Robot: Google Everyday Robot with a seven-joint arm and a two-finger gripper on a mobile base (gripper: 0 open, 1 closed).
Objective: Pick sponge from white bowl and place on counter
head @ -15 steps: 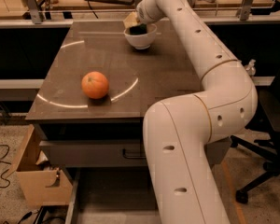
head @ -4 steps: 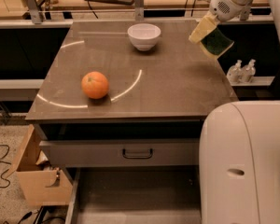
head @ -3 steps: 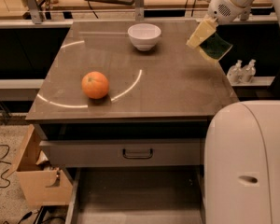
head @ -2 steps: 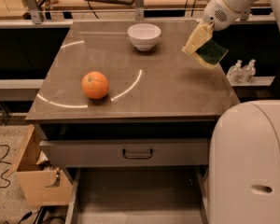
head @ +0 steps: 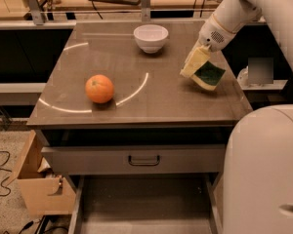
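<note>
Now the gripper [head: 197,66], clamped on the sponge [head: 210,74], hangs just over the counter [head: 161,104], well apart from the bowl [head: 151,37]; next: lower, let go.

White jointed robot arm [head: 234,13] extends from upper R, wrist angled down-left. Two-finger gripper [head: 201,70] w/ white fingers [head: 195,61] is low over R side of glossy brown-grey counter [head: 151,99], clamped on small tilted yellow-and-green sponge [head: 210,75].

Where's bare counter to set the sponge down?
Bare: front-right counter, between the arc marking and the right edge, just in front of the gripper holding the sponge; also the back-left corner. Occupied: orange front-left, white bowl back centre.
</note>
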